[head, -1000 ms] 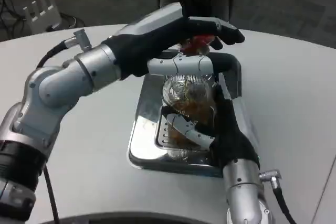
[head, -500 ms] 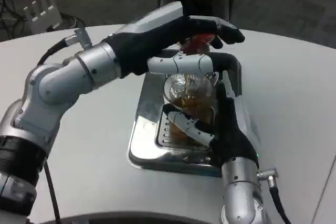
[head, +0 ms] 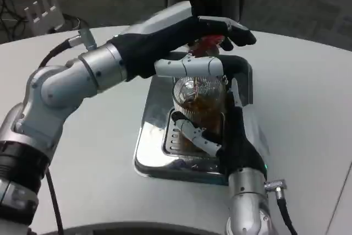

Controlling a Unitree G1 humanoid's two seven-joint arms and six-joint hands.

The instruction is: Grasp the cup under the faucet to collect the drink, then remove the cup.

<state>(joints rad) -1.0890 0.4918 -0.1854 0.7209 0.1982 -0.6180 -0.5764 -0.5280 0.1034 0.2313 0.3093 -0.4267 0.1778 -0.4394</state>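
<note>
While the left hand [head: 181, 37] presses the red faucet lever [head: 212, 42], the right hand [head: 223, 136] grips the cup [head: 199, 100], part-filled with brown drink; removal remains.

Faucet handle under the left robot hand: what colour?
Red, seen in the head view: the faucet handle peeks out beneath the left robot hand.
</note>
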